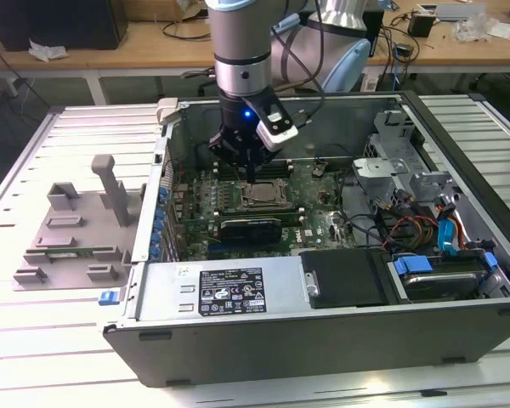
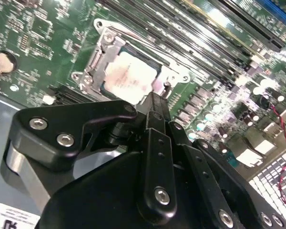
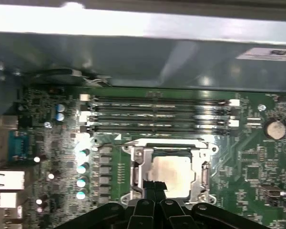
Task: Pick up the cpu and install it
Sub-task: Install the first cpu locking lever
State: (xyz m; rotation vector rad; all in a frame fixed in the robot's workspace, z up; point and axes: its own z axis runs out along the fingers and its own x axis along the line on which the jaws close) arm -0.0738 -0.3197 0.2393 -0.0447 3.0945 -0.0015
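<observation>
Your pincer hangs inside the open computer case, fingers drawn narrow, tip against tip, with nothing between them. Just beneath the tips lies the cpu, flat in its metal-framed socket on the green motherboard. You cannot tell whether the tips touch it. The memory slots run on the socket's far side and the black expansion card on its near side. The grey plastic fixture stands well apart, outside the case, on the exterior view's left.

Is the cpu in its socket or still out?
In. The cpu lies flat inside the metal socket frame in both wrist views.
</observation>
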